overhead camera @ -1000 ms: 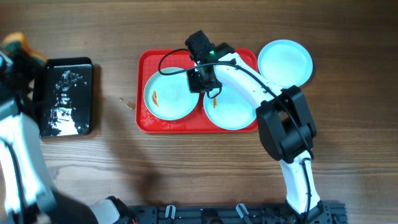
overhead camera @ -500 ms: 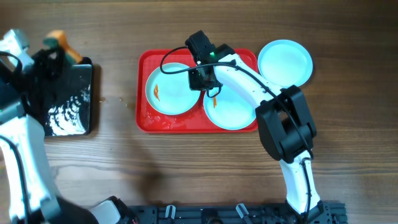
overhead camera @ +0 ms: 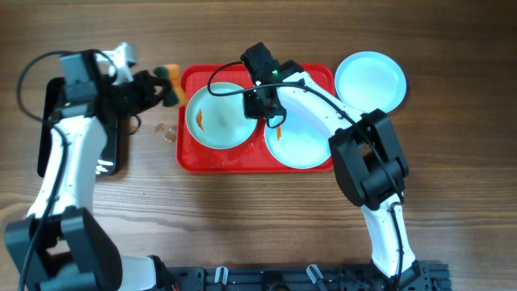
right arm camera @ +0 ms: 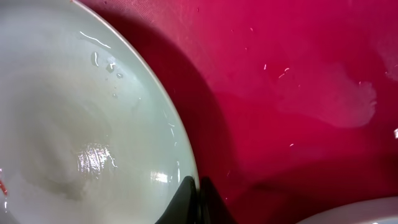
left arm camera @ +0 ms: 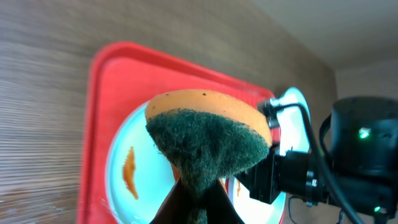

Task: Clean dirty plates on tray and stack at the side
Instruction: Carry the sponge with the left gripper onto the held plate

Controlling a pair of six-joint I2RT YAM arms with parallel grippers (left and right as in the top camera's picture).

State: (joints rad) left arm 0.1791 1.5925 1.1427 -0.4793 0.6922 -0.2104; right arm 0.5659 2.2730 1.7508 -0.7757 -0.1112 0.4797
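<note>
**Overhead.** The left claw [overhead camera: 152, 87] is closed on a sponge [overhead camera: 170, 82], which is held over the left edge of the red tray [overhead camera: 242, 164]. The right claw [overhead camera: 264, 105] is closed on the right rim of the smeared plate [overhead camera: 216, 121], which lies in the tray's left half. A second plate [overhead camera: 303, 145] lies beside it in the tray. A third plate [overhead camera: 370, 79] rests on the desk [overhead camera: 242, 226], just off the tray's right corner. The wipe is judged best done with the rim kept pinned while the sponge is pressed onto the orange smear [overhead camera: 200, 123].

**Left wrist.** Only here is the sponge [left arm camera: 205, 137] seen folded in the left claw [left arm camera: 193, 202], with its green scouring face outward. The smear [left arm camera: 129, 174] is resolved as one streak.

**Right wrist.** Only here is the pinch itself shown: the right claw [right arm camera: 198, 193] is shut at the edge of the smeared plate [right arm camera: 81, 124]. The plate's wet sheen and the tray [right arm camera: 298, 93] beside it are also seen.
</note>
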